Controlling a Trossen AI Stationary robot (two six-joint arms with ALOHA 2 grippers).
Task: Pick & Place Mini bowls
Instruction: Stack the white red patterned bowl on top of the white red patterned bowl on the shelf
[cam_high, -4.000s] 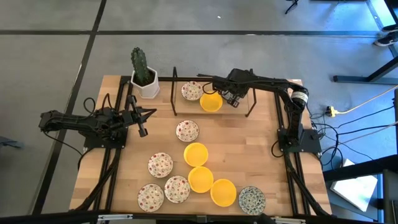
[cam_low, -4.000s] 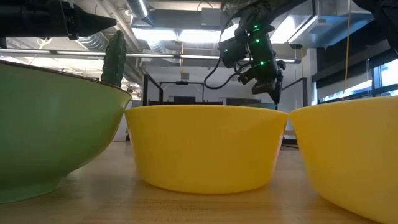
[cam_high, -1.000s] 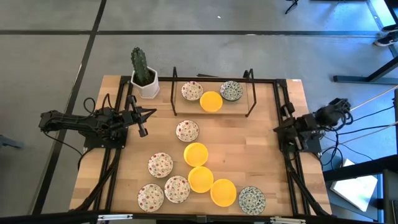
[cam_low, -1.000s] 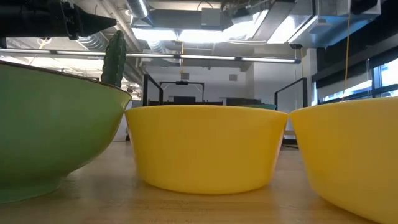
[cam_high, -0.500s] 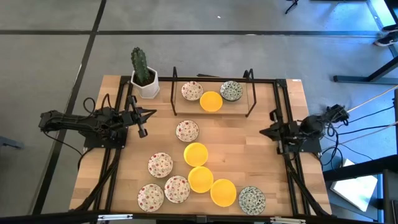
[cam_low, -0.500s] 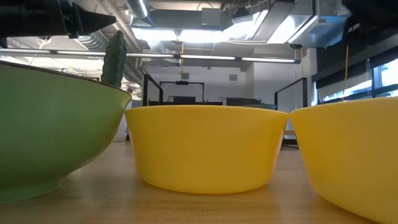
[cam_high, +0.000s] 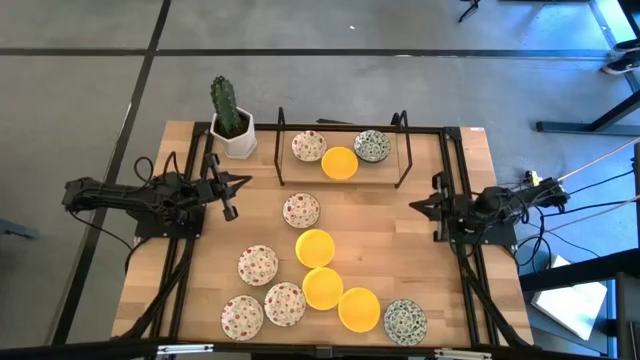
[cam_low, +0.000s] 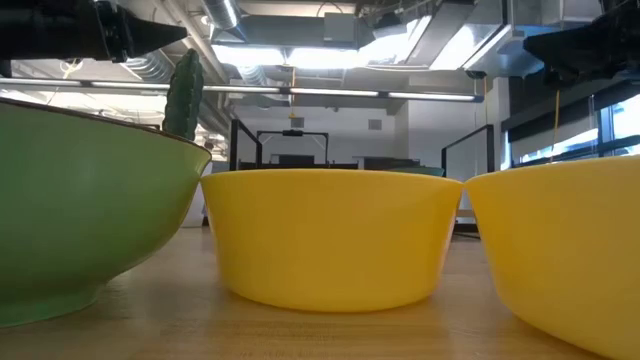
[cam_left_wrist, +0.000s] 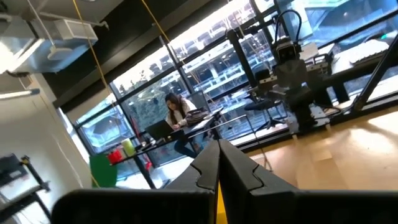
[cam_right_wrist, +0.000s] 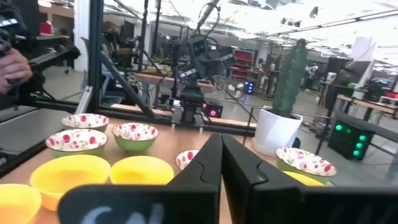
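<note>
Several mini bowls lie on the wooden table: a red-speckled bowl (cam_high: 301, 210), a yellow one (cam_high: 315, 247), and more spread toward the near edge, down to a blue-green one (cam_high: 405, 320). Three bowls sit on the black wire rack (cam_high: 341, 128) at the far side: red-speckled (cam_high: 308, 146), yellow (cam_high: 339, 163), blue-green (cam_high: 372, 146). My left gripper (cam_high: 243, 181) (cam_left_wrist: 219, 168) hovers shut at the table's left side, pointing right. At the right side, my right gripper (cam_high: 415, 206) (cam_right_wrist: 221, 158) is shut and points left. Neither holds anything.
A cactus in a white pot (cam_high: 233, 128) stands at the far left corner. Black frame rails (cam_high: 470, 280) run along both side edges. The middle right of the table is bare wood (cam_high: 400, 250). A person (cam_left_wrist: 177, 112) sits in the room beyond.
My right arm has folded down at the table's right edge. Its gripper has swung in from beyond that edge, and now points toward the table's left, still shut. The bowls have stayed where they were.
</note>
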